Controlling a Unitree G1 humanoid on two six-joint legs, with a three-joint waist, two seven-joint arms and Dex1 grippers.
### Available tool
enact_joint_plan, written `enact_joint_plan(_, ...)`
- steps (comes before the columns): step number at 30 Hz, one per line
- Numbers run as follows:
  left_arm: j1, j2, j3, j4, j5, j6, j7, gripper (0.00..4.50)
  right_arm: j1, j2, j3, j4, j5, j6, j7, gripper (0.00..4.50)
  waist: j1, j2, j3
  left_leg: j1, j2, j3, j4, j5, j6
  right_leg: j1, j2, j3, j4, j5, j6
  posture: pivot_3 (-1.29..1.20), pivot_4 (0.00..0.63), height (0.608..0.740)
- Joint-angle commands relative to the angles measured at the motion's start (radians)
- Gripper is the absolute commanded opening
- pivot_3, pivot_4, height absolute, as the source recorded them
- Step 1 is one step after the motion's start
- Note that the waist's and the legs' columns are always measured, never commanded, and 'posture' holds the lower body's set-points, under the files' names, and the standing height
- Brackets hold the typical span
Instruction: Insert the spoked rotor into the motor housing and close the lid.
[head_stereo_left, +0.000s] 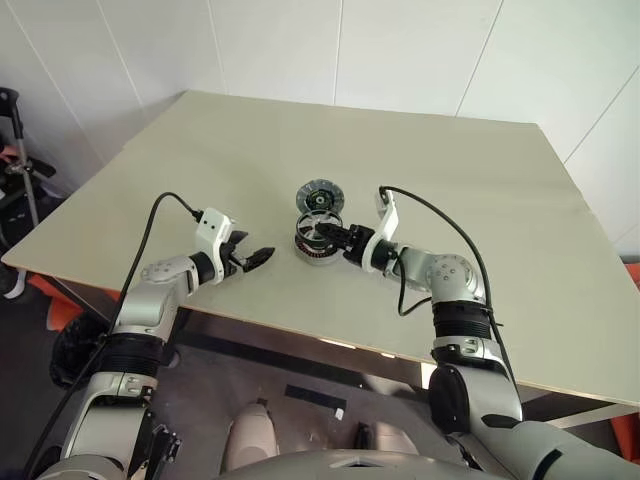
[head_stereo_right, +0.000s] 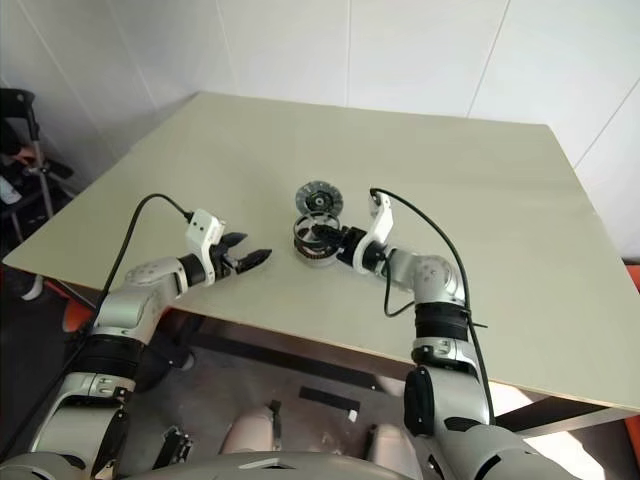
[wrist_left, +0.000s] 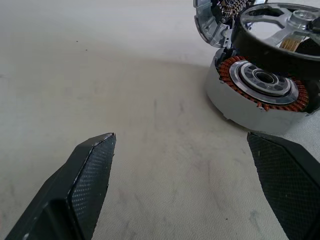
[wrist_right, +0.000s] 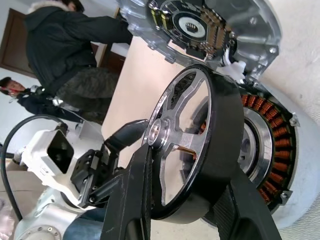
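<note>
The right claw (wrist_right: 185, 172) is clamped at a middling width on a spoked wheel (wrist_right: 182, 125), one finger across its silver face and the other behind its black rim. The wheel is tipped only slightly, just above the housing (wrist_left: 235, 107). Whether its lower edge touches the copper ring cannot be told. Since the cup is still open and empty, the wheel is probably the rotor going in.

The wheel has a few broad polished spokes, a round hub and a thick matt black band. The housing is a short grey cup with a ring of orange copper coils around a bright steel centre.

At 12 o'clock from the housing, close behind it on the desk (head_stereo_left: 450, 180), lies a grey disc (head_stereo_left: 320, 197) with a dark hub and fine radial detail. It is probably the cover for later.

At 9 o'clock the left claw (wrist_left: 182, 140) hovers over the desk, spread wide and empty, its fingers ribbed with a fine weave.

A person (wrist_right: 65, 40) in a dark jacket stands to one side of the desk.

The risk is the tilt. Lowered at this angle, the rim could catch the coils or jam on the cup wall. Any magnetic pull could snatch the wheel sideways. The unsteadied cup could then slide on the smooth desk.
</note>
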Motion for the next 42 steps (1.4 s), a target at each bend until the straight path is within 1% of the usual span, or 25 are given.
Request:
enact_joint_plan(1, -0.006, 0.012, 0.014, -0.046, -0.002, -0.007, 0.004, 4.47, -0.037, 0.017, 0.015, -0.02, 0.007, -0.025, 0.021, 1.39, 0.0, 0.0, 0.0, 0.0, 0.0, 0.0, 0.0, 0.0, 0.0, 0.0, 0.0, 0.0, 0.0, 0.0, 0.0, 0.0, 0.0, 0.74)
enact_joint_plan(12, -0.001, 0.019, 0.016, -0.053, -0.003, -0.01, 0.008, 4.47, -0.039, -0.006, 0.058, 0.053, -0.06, -0.096, 0.063, 1.39, 0.0, 0.0, 0.0, 0.0, 0.0, 0.0, 0.001, 0.0, 0.0, 0.0, 0.0, 0.0, 0.001, 0.0, 0.0, 0.0, 0.0, 0.74)
enact_joint_plan(22, -0.004, 0.02, 0.015, -0.049, -0.002, -0.013, 0.007, 4.47, -0.049, -0.013, 0.052, 0.105, -0.089, -0.139, 0.078, 1.39, 0.001, 0.0, 0.0, 0.001, 0.0, 0.0, 0.002, 0.0, 0.0, 0.001, 0.0, 0.0, 0.003, 0.0, 0.0, 0.0, 0.0, 0.74)
enact_joint_plan(42, -0.002, 0.017, 0.015, -0.05, 0.0, -0.016, 0.013, 4.47, -0.016, -0.01, 0.051, 0.019, -0.074, -0.107, 0.066, 1.39, 0.0, 0.0, 0.0, 0.001, 0.0, -0.001, 0.002, 0.001, -0.001, 0.0, 0.0, 0.0, 0.004, 0.0, 0.0, 0.0, 0.0, 0.74)
